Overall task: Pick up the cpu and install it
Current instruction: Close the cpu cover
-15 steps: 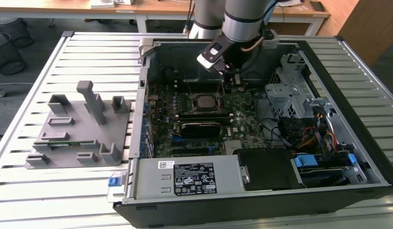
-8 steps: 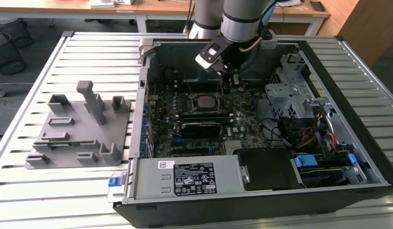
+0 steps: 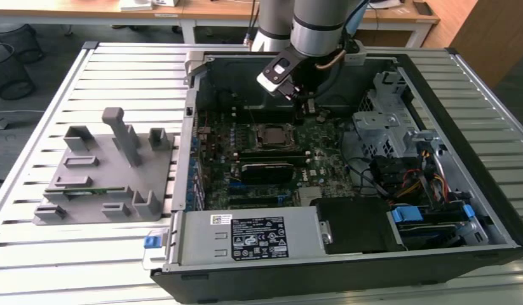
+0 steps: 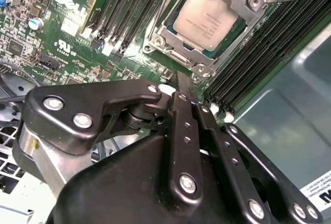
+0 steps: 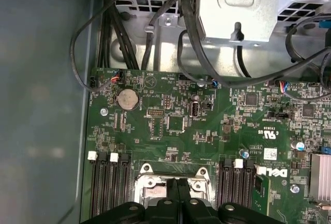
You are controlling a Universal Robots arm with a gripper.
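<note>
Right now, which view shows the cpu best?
The second wrist view: the cpu lies flat in its socket, silvery top fully exposed, with the shut pincer empty just beside it. In the exterior view the cpu is a small square on the motherboard. In the first wrist view the pincer covers most of the socket.
</note>
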